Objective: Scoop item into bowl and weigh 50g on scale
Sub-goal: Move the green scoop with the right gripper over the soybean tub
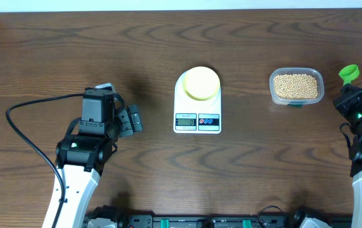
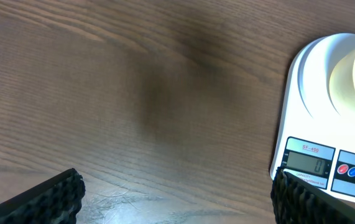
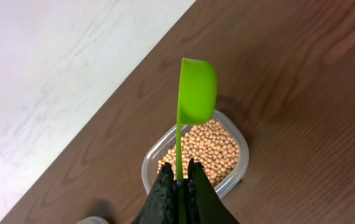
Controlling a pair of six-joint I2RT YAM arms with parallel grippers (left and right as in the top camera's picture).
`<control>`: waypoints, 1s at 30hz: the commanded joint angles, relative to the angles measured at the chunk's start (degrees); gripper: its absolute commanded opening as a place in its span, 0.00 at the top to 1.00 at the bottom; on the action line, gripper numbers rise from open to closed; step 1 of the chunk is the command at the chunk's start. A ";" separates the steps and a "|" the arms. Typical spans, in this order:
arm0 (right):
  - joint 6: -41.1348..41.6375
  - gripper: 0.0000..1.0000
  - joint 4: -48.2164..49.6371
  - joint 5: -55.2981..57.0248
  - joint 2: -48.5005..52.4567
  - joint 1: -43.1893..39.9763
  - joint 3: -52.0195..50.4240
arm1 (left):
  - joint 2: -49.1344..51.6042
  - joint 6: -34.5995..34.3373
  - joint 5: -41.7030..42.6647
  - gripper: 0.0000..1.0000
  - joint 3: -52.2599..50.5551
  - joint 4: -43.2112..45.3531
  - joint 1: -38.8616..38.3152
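The pale yellow bowl (image 1: 201, 83) sits on the white scale (image 1: 197, 111) at the table's middle; the scale's display (image 2: 309, 164) also shows in the left wrist view. The tan beans (image 1: 295, 85) fill a clear tub (image 1: 297, 100) right of the scale, also in the right wrist view (image 3: 203, 149). My right gripper (image 3: 179, 175) is shut on the handle of a green scoop (image 3: 196, 90), held above and beside the tub; the scoop shows overhead at the far right (image 1: 349, 73). My left gripper (image 2: 176, 198) is open and empty, left of the scale.
A black cable (image 1: 28, 136) loops through the air from the left gripper back over the left arm. The table's far edge and a pale floor (image 3: 53, 68) show in the right wrist view.
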 commanded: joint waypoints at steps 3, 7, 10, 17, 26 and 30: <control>1.11 0.99 0.35 0.31 -0.35 0.28 0.87 | 0.15 -0.09 -0.70 0.02 0.11 -0.17 0.28; 1.11 0.99 1.27 0.26 -0.35 0.28 0.87 | 0.15 -0.09 -0.70 0.02 0.11 -0.17 0.28; 1.11 0.99 2.84 0.31 -0.35 0.28 0.87 | 0.15 -0.09 -0.70 0.02 0.11 -0.17 0.28; 1.53 0.99 7.54 3.69 -0.35 0.28 0.87 | 0.15 -0.09 -0.70 0.02 0.11 -0.17 0.28; -8.02 0.99 6.49 0.70 -0.37 0.33 0.87 | 0.15 -0.09 -0.70 0.02 0.11 -0.17 0.28; -17.20 0.99 5.29 0.46 -0.35 0.35 0.87 | 0.15 -0.09 -0.70 0.02 0.11 -0.17 0.28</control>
